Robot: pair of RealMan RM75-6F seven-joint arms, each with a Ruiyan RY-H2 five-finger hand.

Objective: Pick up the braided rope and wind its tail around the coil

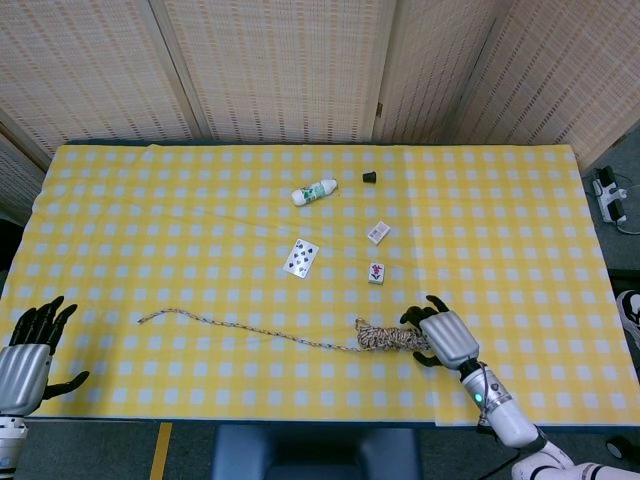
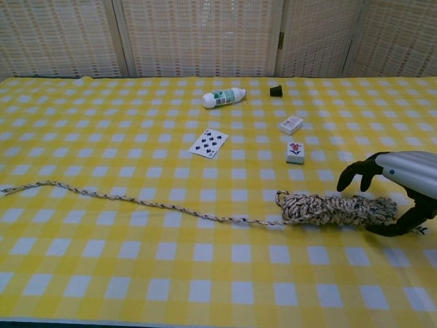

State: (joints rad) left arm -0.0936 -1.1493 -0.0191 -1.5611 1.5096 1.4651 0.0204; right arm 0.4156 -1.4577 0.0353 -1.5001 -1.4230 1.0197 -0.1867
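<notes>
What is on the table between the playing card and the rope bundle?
Nothing but bare yellow checked cloth lies between the playing card and the rope coil. The head view shows it best; the mahjong tile sits off to the side.

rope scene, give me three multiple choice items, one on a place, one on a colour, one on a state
1. Where does the rope coil lie?
A. by the right hand, at the near edge
B. beside the bottle
C. under the left hand

2. What colour is the cloth?
A. blue and white
B. yellow and white
C. plain green

3. How does the rope tail stand?
A. wound round the coil
B. lifted in the left hand
C. stretched out flat on the cloth

Answers:
1 A: the coil's end sits between the right hand's curled fingers, far from the bottle.
2 B: yellow and white checks cover the table.
3 C: the tail runs leftward along the cloth, while the left hand is apart at the table's corner, holding nothing.
</notes>
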